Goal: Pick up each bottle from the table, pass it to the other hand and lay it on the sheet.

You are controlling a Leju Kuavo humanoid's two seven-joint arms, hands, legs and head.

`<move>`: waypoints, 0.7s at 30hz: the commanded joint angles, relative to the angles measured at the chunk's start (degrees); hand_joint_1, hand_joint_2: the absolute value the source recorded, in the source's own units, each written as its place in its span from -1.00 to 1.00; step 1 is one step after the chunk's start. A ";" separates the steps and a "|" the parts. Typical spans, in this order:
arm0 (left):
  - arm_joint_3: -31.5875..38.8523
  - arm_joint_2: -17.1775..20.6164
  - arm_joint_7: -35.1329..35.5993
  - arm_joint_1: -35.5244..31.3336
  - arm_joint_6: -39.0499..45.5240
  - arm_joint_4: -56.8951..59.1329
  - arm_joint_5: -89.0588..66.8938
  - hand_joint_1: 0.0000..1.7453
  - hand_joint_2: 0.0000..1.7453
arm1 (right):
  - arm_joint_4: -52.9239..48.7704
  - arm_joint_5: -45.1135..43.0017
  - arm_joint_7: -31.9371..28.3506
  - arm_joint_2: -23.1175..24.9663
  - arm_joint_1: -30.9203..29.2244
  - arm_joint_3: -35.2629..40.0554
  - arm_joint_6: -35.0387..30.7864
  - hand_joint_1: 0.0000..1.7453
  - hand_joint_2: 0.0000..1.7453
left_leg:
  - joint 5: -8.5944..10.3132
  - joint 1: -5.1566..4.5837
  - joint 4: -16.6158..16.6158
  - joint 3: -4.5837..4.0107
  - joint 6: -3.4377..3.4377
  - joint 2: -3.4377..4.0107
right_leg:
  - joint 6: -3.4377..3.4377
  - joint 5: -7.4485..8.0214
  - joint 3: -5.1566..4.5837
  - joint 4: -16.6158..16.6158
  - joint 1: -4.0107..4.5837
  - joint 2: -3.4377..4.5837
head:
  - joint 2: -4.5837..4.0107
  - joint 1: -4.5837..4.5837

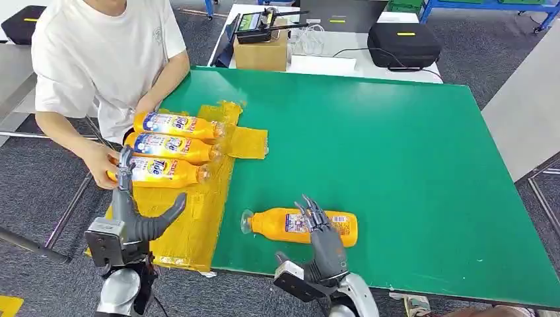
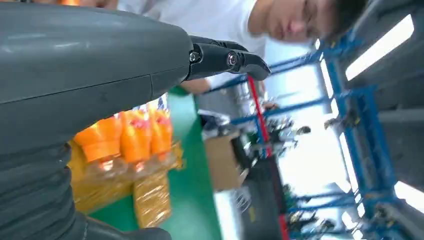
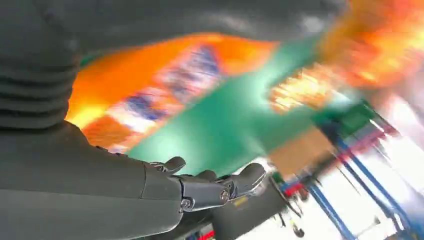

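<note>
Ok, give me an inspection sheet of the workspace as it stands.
Surface: green table, yellow sheet at its left edge.
Job's things: three bottles lying on the sheet; fourth bottle lying on the table.
Clutter: nothing seen on the table.
Hands: left hand open above the sheet; right hand open, over the fourth bottle, grasp not confirmed.
Cables: cable on the white bench behind.
Surroundings: person touching the nearest bottle on the sheet; cardboard box, black case.

Three bottles (image 1: 173, 146) lay side by side on the sheet (image 1: 198, 218) at the table's (image 1: 409, 158) left edge. A fourth bottle (image 1: 277, 224) lay on the table right of the sheet, near the front edge.
</note>
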 commanded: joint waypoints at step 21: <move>-7.30 -0.28 -1.48 5.63 -3.71 -6.49 -5.52 -1.00 1.00 | -2.80 18.95 16.41 -14.86 0.06 -4.80 10.06 -1.00 1.00 | -0.03 0.00 -0.06 0.04 0.18 0.03 | -0.23 0.04 0.03 -0.14 0.07 0.05 | 0.00 0.00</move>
